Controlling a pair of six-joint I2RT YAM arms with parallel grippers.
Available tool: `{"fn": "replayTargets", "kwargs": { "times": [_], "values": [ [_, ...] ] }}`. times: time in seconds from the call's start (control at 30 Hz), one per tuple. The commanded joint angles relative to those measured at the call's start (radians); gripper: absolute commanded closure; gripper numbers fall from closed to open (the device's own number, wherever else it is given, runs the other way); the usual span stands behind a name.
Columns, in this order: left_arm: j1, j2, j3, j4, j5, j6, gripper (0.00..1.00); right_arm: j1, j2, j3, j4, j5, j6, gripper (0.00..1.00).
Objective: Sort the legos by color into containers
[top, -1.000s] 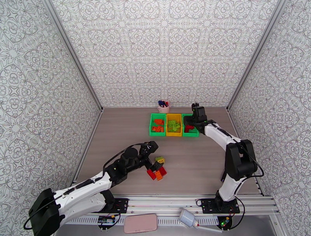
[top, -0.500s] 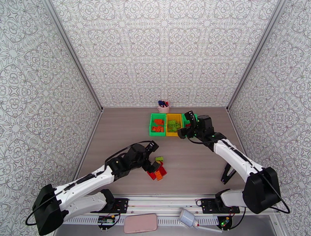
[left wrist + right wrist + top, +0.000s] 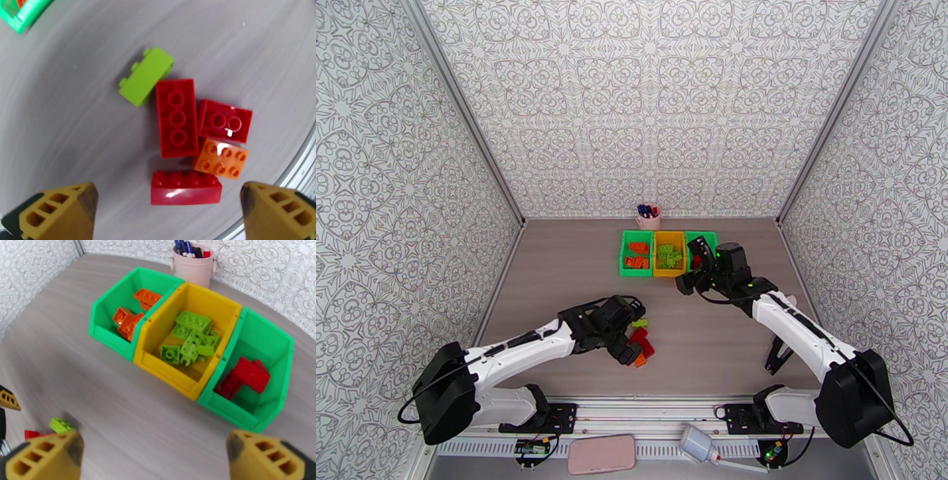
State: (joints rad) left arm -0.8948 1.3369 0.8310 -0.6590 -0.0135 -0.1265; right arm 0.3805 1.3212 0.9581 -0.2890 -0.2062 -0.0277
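A loose heap of legos lies on the table: a light green brick (image 3: 146, 75), a long red one (image 3: 176, 117), a short red one (image 3: 225, 120), an orange one (image 3: 221, 158) and a red one on its side (image 3: 185, 193). My left gripper (image 3: 168, 221) hangs open just above this heap (image 3: 640, 341), holding nothing. The containers stand in a row: a green bin (image 3: 103, 332) with orange bricks, a yellow bin (image 3: 166, 366) with light green bricks, and a green bin (image 3: 233, 413) with red bricks. My right gripper (image 3: 154, 465) is open and empty, in front of the bins (image 3: 669, 254).
A pink pen cup (image 3: 193, 267) stands right behind the bins by the back wall. The metal rail (image 3: 304, 165) runs along the table's near edge close to the heap. Patterned walls close in the table on three sides.
My right arm has drawn back from over the right green bin to the table in front of the row. My left arm has swung lower and closer over the heap.
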Motion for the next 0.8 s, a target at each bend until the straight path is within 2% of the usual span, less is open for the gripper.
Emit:
{"fn": "replayTargets", "kwargs": {
  "times": [0.0, 0.23, 0.63, 0.77],
  "values": [
    [-0.016, 0.041, 0.049, -0.080, -0.004, -0.045, 0.00, 0.003, -0.005, -0.006, -0.010, 0.004, -0.014, 0.01],
    [-0.052, 0.165, 0.115, -0.152, -0.025, -0.076, 0.02, 0.003, -0.010, -0.020, -0.006, 0.018, -0.015, 0.01],
    [-0.059, 0.322, 0.183, -0.209, -0.034, -0.076, 0.17, 0.003, -0.019, -0.035, -0.004, 0.046, -0.017, 0.01],
    [-0.058, 0.324, 0.181, -0.208, -0.032, -0.075, 0.26, 0.003, -0.023, -0.042, -0.005, 0.056, -0.018, 0.01]
  ]
}}
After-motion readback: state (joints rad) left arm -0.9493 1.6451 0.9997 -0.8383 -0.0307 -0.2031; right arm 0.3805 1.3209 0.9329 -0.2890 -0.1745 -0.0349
